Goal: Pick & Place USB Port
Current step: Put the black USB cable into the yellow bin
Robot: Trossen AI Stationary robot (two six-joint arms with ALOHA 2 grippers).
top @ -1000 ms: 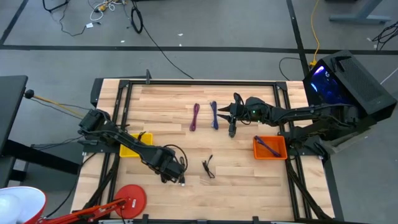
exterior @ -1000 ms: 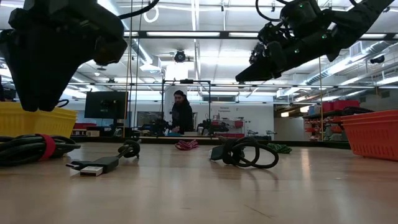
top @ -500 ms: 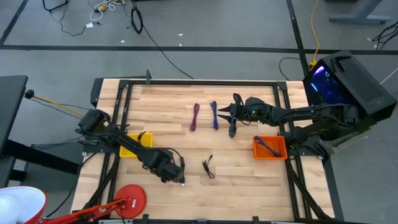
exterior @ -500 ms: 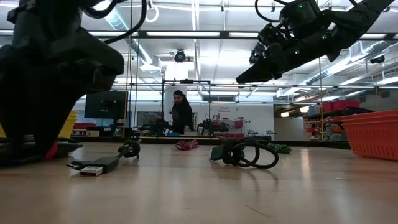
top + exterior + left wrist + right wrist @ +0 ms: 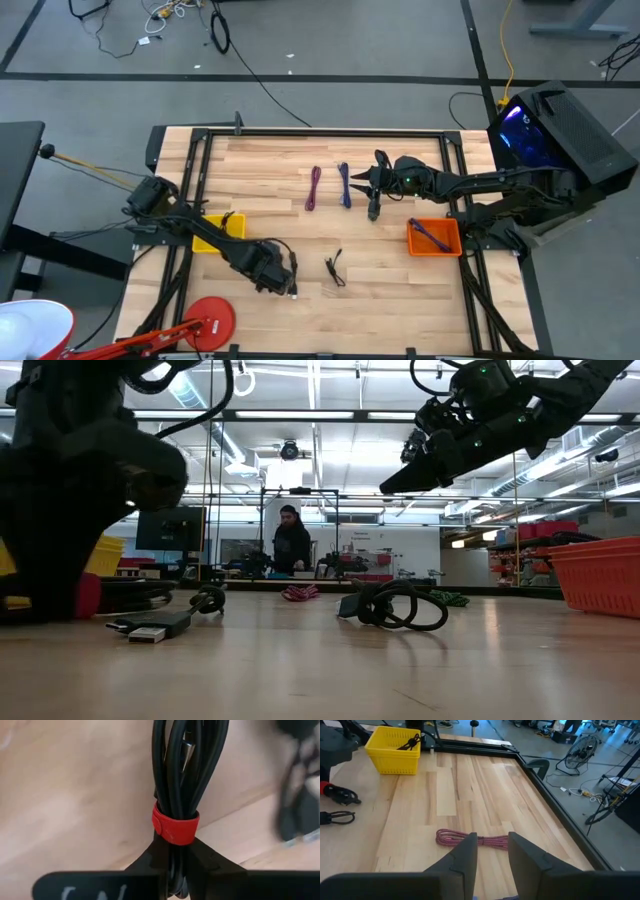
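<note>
Cable: a black bundle (image 5: 177, 775) bound by a red strap (image 5: 175, 824), lying on the wood near the table's front-left, just right of the yellow bin (image 5: 216, 234).
Left gripper: (image 5: 272, 273) down at the table on that bundle; in the left wrist view its two fingers (image 5: 150, 857) close in on the cable just beside the strap, jaws clamped on it.
View difference: from above the arm covers the bundle, so only its plug end shows; the wrist view shows the strap and the grip. The low view shows the gripper (image 5: 70, 480) as a dark mass at table level.
Right gripper: (image 5: 373, 205) hangs over the table's back-centre, clear of the wood in the low view (image 5: 405, 475); jaws a little apart in its wrist view, with a pink cord (image 5: 465, 839) on the boards beyond them.
Other cables: a purple cord (image 5: 344, 184) beside the pink one (image 5: 314, 187); a small black one (image 5: 335, 268) at front-centre.
Orange bin: (image 5: 434, 238) at the right edge, a purple cable inside.
Open room: bare boards (image 5: 260, 175) between the cords and the yellow bin; a black frame rail (image 5: 320, 133) runs along the back edge.
Room: a person (image 5: 291, 543) stands far behind the table.
</note>
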